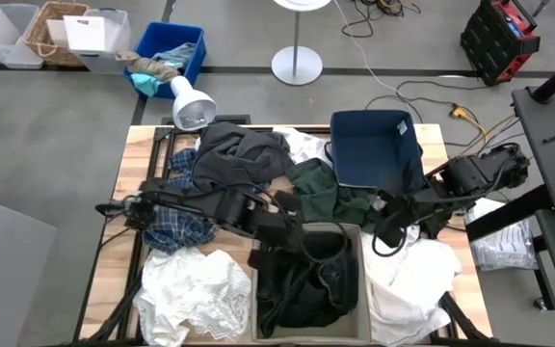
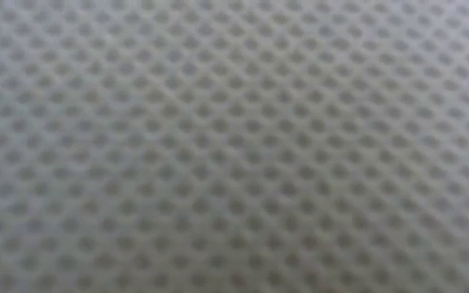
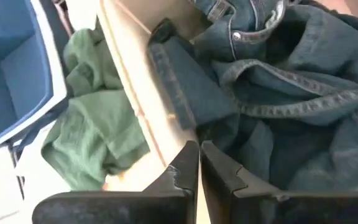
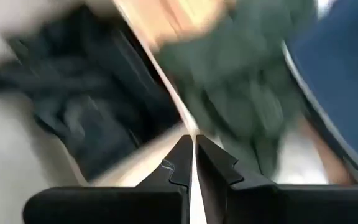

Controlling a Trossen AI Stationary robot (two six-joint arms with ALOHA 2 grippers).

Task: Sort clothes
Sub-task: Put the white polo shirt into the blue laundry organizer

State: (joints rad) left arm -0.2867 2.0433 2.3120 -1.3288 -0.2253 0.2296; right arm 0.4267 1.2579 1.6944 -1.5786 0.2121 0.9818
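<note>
A dark denim garment [image 1: 306, 280] lies bunched in a beige bin [image 1: 356, 289] at the table's near middle; it also shows in the left wrist view [image 3: 278, 106]. A dark green garment [image 1: 321, 188] lies beyond the bin, a charcoal grey one [image 1: 239, 154] at the far left, a plaid shirt [image 1: 176, 226] under my left arm, and white garments at the near left [image 1: 196, 294] and near right [image 1: 412, 280]. My left gripper [image 1: 295, 229] [image 3: 197, 158] is shut and empty over the bin's far rim. My right gripper [image 1: 372, 224] [image 4: 194, 149] is shut and empty over the bin's far right corner.
A navy blue bin [image 1: 374, 145] stands at the table's far right, just beyond the green garment. A white lamp head [image 1: 191, 106] sits at the far left edge. A pale mesh fabric [image 2: 234, 146] fills the whole low view.
</note>
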